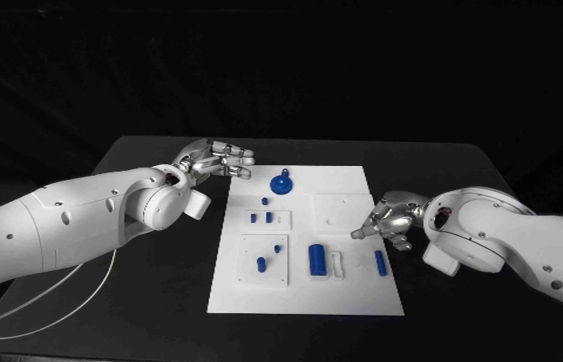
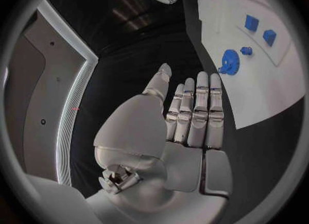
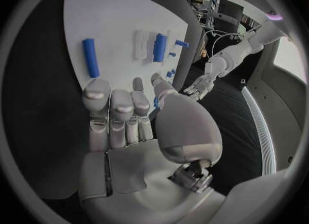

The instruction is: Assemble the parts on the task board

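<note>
Task board [image 1: 352, 289] mid-table, blue parts still loose — both hands empty.
The right hand [image 1: 387, 220] hovers at the board's right edge, fingers loosely apart; the long blue peg [image 1: 380, 263] lies just nearer the robot, long axis running front to back. The left hand [image 1: 218, 159], fingers straight, waits by the far-left corner — farther from it.

Overhead head view, two wrist fisheyes
</note>
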`<state>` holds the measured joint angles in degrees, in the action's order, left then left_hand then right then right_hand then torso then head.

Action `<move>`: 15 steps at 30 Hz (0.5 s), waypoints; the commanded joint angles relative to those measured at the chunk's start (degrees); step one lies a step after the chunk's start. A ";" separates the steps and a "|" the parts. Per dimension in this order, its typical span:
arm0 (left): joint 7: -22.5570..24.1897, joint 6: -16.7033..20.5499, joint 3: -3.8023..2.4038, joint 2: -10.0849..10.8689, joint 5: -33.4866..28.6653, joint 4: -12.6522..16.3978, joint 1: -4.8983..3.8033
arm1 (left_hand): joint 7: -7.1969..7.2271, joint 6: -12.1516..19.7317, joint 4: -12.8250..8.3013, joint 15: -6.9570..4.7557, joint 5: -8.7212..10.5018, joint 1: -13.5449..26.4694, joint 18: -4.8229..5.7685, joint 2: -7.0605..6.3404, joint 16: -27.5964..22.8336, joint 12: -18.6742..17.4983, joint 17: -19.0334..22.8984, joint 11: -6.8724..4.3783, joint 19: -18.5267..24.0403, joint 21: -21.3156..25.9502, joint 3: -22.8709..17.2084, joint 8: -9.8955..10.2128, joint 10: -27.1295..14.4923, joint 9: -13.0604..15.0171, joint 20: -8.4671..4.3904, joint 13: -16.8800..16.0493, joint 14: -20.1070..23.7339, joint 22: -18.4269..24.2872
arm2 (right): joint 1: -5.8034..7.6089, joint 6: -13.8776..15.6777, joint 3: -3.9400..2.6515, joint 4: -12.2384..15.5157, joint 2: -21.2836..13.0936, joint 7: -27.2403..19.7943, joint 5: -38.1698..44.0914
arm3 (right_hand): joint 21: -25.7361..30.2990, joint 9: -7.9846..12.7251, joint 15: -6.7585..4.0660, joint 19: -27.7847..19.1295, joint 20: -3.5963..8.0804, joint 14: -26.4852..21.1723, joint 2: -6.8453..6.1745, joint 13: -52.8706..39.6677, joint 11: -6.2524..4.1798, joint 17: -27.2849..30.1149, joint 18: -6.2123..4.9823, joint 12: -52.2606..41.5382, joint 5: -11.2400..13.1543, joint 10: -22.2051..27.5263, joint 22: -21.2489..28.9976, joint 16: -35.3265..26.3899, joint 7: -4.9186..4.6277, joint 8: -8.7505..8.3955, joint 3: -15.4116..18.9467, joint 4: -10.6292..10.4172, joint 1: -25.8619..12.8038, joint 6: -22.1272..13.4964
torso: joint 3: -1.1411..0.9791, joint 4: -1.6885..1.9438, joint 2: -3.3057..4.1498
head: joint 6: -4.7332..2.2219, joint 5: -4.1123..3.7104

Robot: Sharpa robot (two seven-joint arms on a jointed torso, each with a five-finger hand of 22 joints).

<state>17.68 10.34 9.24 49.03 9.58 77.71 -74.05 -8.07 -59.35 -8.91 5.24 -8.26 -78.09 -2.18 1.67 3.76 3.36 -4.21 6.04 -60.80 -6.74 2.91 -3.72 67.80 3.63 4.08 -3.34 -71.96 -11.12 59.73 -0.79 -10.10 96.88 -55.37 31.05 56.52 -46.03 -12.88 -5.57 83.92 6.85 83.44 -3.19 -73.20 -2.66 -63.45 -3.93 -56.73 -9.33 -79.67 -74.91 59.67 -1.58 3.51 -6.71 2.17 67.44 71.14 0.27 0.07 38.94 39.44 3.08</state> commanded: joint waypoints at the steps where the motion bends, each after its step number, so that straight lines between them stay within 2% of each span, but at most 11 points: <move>1: 1.75 0.90 -0.04 -0.12 -0.97 0.12 0.01 | 0.24 -0.19 0.24 -0.25 -0.09 0.34 0.24 -0.02 -0.17 0.09 0.00 0.01 0.19 -0.18 -0.11 -0.02 0.33 0.01 0.00 0.03 0.19 0.08 | 0.03 -3.68 -0.19 -0.73 -1.05 -0.38 -0.44 | -0.24 -1.79 -0.30 3.15 0.33 0.07 0.15 0.00 -0.35 -0.07 0.90 0.06 -0.21 0.03 -5.38 -0.04 0.15 0.17 0.11 1.02 0.42 0.24 | -0.02 0.00 0.04 | -0.03 -0.78; 4: 1.87 1.02 -0.04 -0.15 -1.03 0.08 0.01 | 0.26 -0.26 0.16 -0.27 -0.10 0.35 0.28 -0.01 -0.18 0.08 0.00 0.00 0.17 -0.21 -0.12 0.01 0.37 0.01 -0.04 0.03 0.14 0.09 | 0.07 -5.21 -0.34 -1.08 -2.19 1.36 0.25 | -0.24 -3.59 -0.27 3.14 0.31 0.11 0.41 0.04 -0.38 -0.09 0.97 0.22 -0.24 0.08 -5.39 -0.06 0.24 0.17 0.23 1.43 0.17 0.03 | -0.05 -0.05 0.04 | -0.09 -0.93; 6: 1.90 1.02 -0.04 -0.22 -1.04 0.02 0.01 | 0.26 -0.26 0.16 -0.27 -0.10 0.35 0.28 -0.01 -0.18 0.08 0.00 0.00 0.17 -0.21 -0.12 0.01 0.37 0.01 -0.04 0.03 0.14 0.09 | 0.08 -6.11 -0.37 -1.09 -2.74 2.48 0.67 | -0.17 -4.08 -0.27 3.13 0.32 0.09 0.36 0.11 -0.33 -0.13 0.96 0.37 0.06 0.14 -5.36 -0.03 0.16 0.12 0.29 1.39 -0.07 -0.22 | -0.06 -0.13 -0.01 | -0.15 -0.97; 12: 1.89 0.89 -0.03 -0.51 -1.07 -0.08 0.01 | 0.24 -0.20 0.08 -0.26 -0.07 0.38 0.32 -0.04 -0.18 0.08 0.02 0.03 0.21 -0.22 -0.10 0.02 0.26 0.00 -0.05 0.03 0.17 0.12 | 0.08 -8.79 -0.28 -0.55 -4.24 6.17 2.94 | -0.25 -4.37 -0.18 3.10 0.22 0.12 0.20 0.20 -0.30 -0.23 0.98 0.50 0.36 0.18 -5.40 0.08 0.15 0.14 0.17 0.76 -0.57 -0.30 | 0.00 -0.28 -0.05 | -0.20 -1.03; 15: 1.86 0.81 -0.02 -0.59 -1.07 -0.08 0.02 | 0.24 -0.20 0.08 -0.26 -0.07 0.38 0.32 -0.04 -0.18 0.08 0.02 0.03 0.21 -0.22 -0.10 0.02 0.26 0.00 -0.05 0.03 0.17 0.12 | 0.06 -9.62 -0.12 -0.24 -4.56 7.10 3.70 | -0.24 -4.42 -0.17 3.09 0.20 0.12 0.14 0.31 -0.28 -0.27 0.98 0.69 0.58 0.26 -5.40 0.12 0.14 0.13 0.23 0.45 -0.91 -0.28 | 0.04 -0.25 -0.05 | -0.22 -1.13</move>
<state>18.53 11.00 9.25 48.58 9.01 77.55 -74.05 -8.07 -59.35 -8.91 5.24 -8.26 -78.09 -2.18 1.67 3.76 3.36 -4.21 6.05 -60.80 -6.74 2.91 -3.71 67.79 3.63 4.08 -3.34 -71.96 -11.06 59.83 -6.52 -10.24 96.40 -59.87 35.10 57.89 -46.03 -17.24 -5.56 83.93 6.85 83.43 -2.87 -72.92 -2.66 -63.67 -3.93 -56.20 -9.00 -79.66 -74.91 59.67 -1.57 3.51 -6.44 2.83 67.10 71.14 0.26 -0.15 38.92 39.24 2.02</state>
